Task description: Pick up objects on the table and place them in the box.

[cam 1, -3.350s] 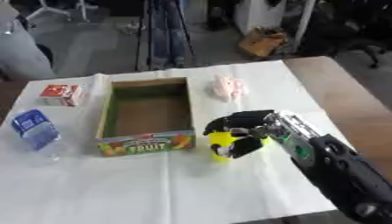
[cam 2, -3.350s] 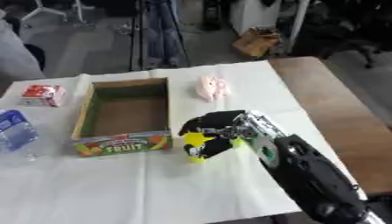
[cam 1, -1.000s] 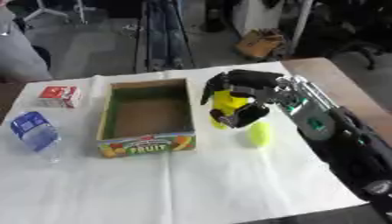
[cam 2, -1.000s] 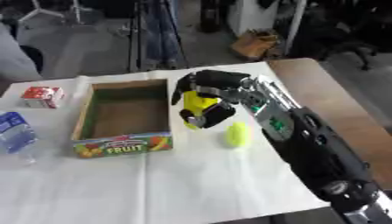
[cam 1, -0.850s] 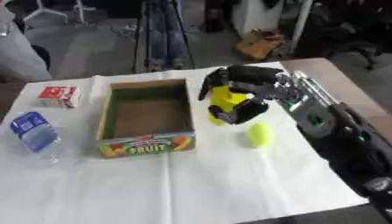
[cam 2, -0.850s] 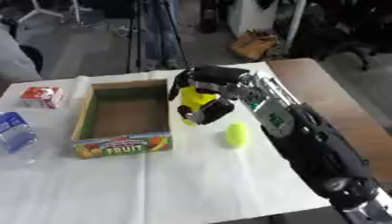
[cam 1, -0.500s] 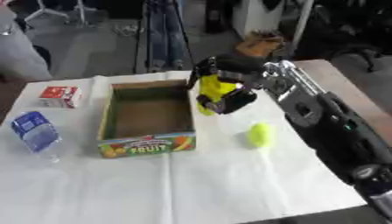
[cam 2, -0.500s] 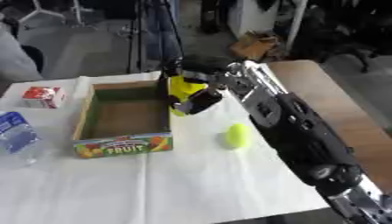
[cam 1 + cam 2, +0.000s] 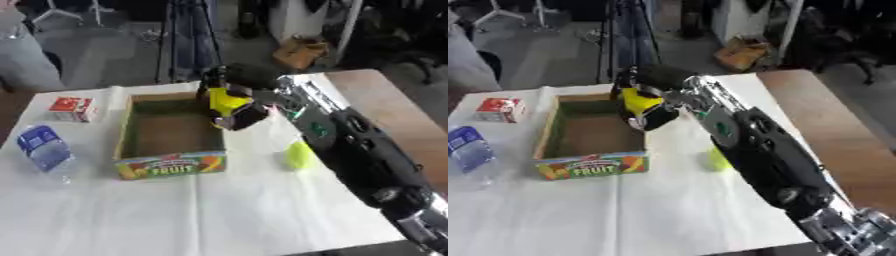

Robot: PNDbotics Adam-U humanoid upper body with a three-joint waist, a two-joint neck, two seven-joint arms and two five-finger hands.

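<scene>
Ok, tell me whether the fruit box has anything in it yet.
Empty as far as shows: the box floor is bare brown. The yellow object is in the right hand, above its right wall.

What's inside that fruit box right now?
The fruit box shows only a bare brown floor; nothing lies in it. The right hand holds a yellow object over its far right corner, hiding that corner and part of the rim.
</scene>
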